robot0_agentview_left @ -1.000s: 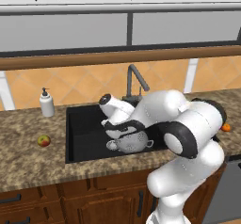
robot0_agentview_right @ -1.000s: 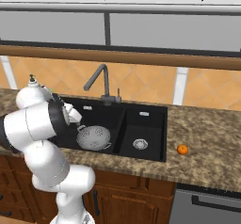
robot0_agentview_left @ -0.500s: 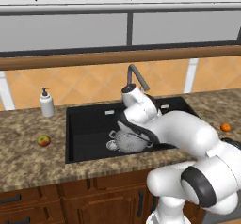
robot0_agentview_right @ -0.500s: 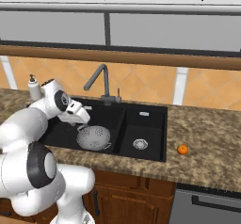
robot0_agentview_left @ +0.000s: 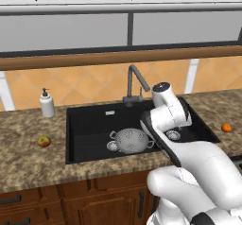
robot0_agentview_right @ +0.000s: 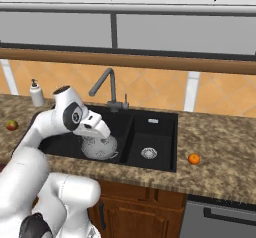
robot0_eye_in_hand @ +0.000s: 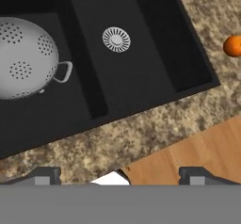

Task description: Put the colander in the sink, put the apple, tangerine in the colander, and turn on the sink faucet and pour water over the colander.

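— So where does it stand?

— Well, the colander (robot0_agentview_left: pixel 132 140) sits in the big bowl of the sink (robot0_agentview_left: pixel 85 125), mouth up by the look of its open inside in the hand view, one loop handle pointing toward the divider. That part of the job looks done, and a mouth-up colander will take fruit, I'd say.

— And the fruit?

— Both on the bench (robot0_agentview_left: pixel 28 158), well apart. The apple (robot0_agentview_left: pixel 44 141) lies left of the sink, below the soap bottle (robot0_agentview_left: pixel 46 104). The tangerine (robot0_agentview_right: pixel 194 158) lies right of the small bowl, near the bench's front edge.

— What's the arm (robot0_agentview_left: pixel 168 117) doing?

— It hangs over the sink's front edge, and the hand camera looks down across the small bowl's drain (robot0_eye_in_hand: pixel 116 39) with the tangerine (robot0_eye_in_hand: pixel 233 45) up in its corner. My guess is it's heading for that one first.

— Jaws?

— Two dark tips stand wide apart at the bottom of the hand view, with nothing between them. So they're spread and holding nothing.

— Faucet?

— The faucet (robot0_agentview_left: pixel 134 81) stands behind the divider, spout bent over the big bowl. No stream is visible, which makes sense since the fruit isn't in yet.
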